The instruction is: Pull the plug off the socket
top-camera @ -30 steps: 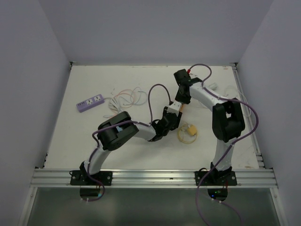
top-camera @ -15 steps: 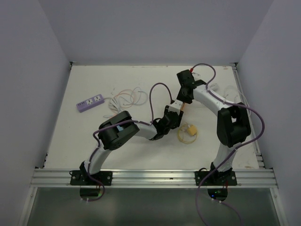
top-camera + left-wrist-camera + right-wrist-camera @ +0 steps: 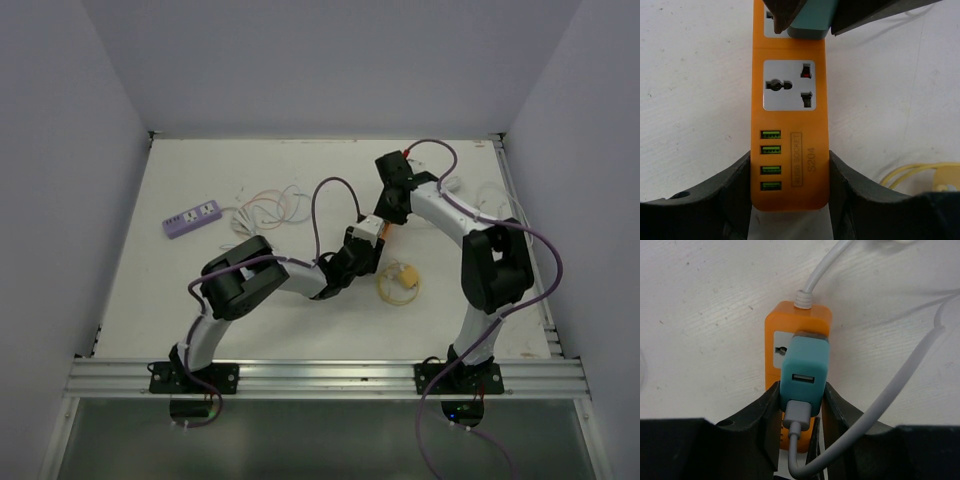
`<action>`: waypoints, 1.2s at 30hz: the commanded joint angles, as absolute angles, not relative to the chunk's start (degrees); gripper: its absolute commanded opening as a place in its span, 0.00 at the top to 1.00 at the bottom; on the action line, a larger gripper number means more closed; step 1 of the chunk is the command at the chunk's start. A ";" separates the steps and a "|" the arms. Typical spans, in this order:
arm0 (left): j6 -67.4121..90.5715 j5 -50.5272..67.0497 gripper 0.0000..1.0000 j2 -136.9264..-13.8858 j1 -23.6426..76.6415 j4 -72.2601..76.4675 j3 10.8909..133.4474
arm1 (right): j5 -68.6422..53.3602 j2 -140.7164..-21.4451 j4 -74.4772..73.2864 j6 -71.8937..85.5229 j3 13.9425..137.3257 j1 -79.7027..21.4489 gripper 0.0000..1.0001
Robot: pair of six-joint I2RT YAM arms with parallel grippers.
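Charger plug (image 3: 805, 371), teal, sits in the end socket of the orange power strip (image 3: 790, 125), next to the strip's white cord (image 3: 822, 270), on the counter (image 3: 700, 315). The right gripper (image 3: 802, 396) is clamped on the plug's sides; the left gripper (image 3: 790, 176) is clamped on the strip's USB end.

White worktop (image 3: 160, 290) bearing a lilac power strip (image 3: 192, 218) near its left edge. Just right of it lies a loose tangle of thin white and reddish cables (image 3: 268, 207). A small yellow cable coil (image 3: 399, 283) sits right of centre. An aluminium rail (image 3: 330, 377) runs along the near edge.
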State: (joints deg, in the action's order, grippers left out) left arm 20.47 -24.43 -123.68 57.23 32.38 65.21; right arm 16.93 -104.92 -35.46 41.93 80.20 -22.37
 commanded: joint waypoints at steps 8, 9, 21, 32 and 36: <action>25.23 -23.03 0.76 -118.13 56.16 23.64 53.18 | 10.90 -100.46 -37.79 47.46 76.21 -23.47 1.00; 25.05 -22.94 0.70 -117.78 56.34 24.51 53.00 | 10.81 -100.11 -37.97 47.46 75.94 -23.47 1.00; 21.27 -22.76 0.29 -116.55 57.48 30.49 51.59 | 11.34 -100.55 -37.97 47.55 74.09 -25.22 1.00; 17.85 -21.88 0.23 -116.62 57.48 36.38 52.12 | 11.43 -101.16 -38.23 47.72 73.92 -25.93 1.00; 16.35 -22.33 0.26 -118.30 57.39 38.58 53.78 | 11.51 -100.99 -38.41 47.72 73.74 -25.84 1.00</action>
